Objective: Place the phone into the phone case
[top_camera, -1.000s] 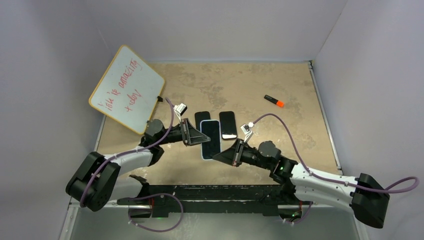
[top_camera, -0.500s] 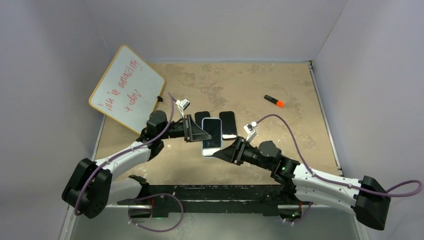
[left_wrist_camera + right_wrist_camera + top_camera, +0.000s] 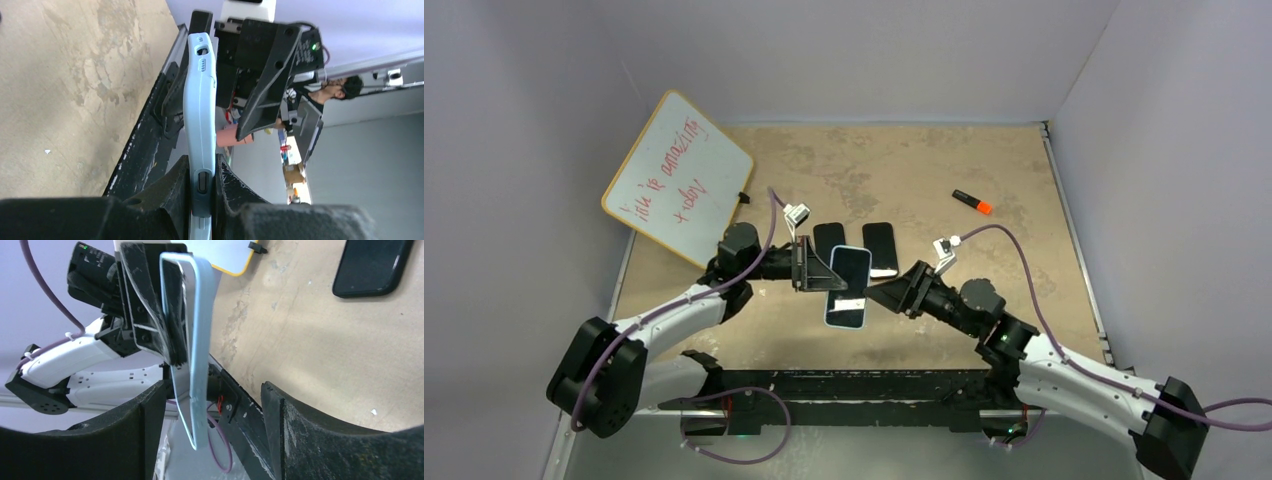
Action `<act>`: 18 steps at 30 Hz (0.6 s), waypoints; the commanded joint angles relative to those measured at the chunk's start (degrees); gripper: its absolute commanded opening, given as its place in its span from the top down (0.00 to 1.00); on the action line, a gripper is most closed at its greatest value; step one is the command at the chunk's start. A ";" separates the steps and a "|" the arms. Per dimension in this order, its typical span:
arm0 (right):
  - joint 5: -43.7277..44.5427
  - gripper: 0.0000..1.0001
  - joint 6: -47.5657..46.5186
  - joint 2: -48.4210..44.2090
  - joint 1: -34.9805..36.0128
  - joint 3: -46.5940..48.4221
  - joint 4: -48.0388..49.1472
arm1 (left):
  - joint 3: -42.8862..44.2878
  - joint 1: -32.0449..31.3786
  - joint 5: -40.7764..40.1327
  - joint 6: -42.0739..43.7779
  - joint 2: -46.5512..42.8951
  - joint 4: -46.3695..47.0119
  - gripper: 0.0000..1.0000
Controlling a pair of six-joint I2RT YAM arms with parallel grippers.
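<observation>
While the left gripper point(image 3: 202, 172) clamps the light-blue phone case point(image 3: 848, 288) up in the air, long axis running near-to-far, the right gripper point(image 3: 886, 296) sits just right of it, jaws apart, holding nothing. The phone point(image 3: 850, 272) is probably already seated inside: dark face, hard to confirm. A black spare phone point(image 3: 881, 248) lies flat behind.

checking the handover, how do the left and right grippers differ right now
The left gripper is shut on the light blue phone case, pinching it; the right gripper is open, its fingers spread either side of that case with a clear gap on one side. The left gripper holds the case up off the table; the right gripper holds nothing. Both sit at the same case, facing each other.
</observation>
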 commanded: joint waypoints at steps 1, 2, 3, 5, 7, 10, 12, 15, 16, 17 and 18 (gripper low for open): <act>-1.83 0.29 -2.30 1.36 -0.18 5.53 0.50 | 1.74 -2.49 4.38 3.38 -1.91 3.69 1.00; -1.97 0.29 -2.13 1.92 -0.26 5.95 0.82 | 1.99 -3.14 4.63 4.22 -1.85 2.80 1.00; -2.49 0.29 -2.05 2.88 -0.31 6.63 1.26 | 2.31 -3.77 4.65 5.06 -1.73 1.11 1.00; -3.40 0.29 -1.60 4.12 -0.50 7.56 2.76 | 3.01 -5.11 4.59 6.92 -1.55 -1.37 1.00; -4.14 0.29 -1.37 5.01 -0.60 8.55 3.47 | 3.20 -6.23 4.38 7.67 -1.30 -1.84 1.00; -4.47 0.34 -2.13 5.13 -0.56 9.85 3.85 | 3.38 -7.19 4.51 8.18 -0.82 -1.82 1.00; -3.31 0.37 -2.97 4.05 -0.60 10.78 2.25 | 3.38 -7.24 4.52 8.41 -0.72 -2.04 1.00; -1.40 0.44 -3.61 1.74 -0.65 10.82 1.52 | 3.51 -7.27 4.74 9.52 -0.83 -3.34 1.00; -1.01 0.48 -3.81 1.23 -0.62 10.86 1.19 | 3.75 -7.33 4.65 10.55 -1.07 -4.80 1.00; -1.10 0.53 -4.14 0.90 -0.64 11.04 0.68 | 3.92 -7.28 4.25 12.01 -1.33 -7.65 1.00; -1.20 0.60 -4.43 0.88 -0.62 11.34 0.03 | 4.38 -7.27 3.65 13.76 -1.47 -10.03 1.00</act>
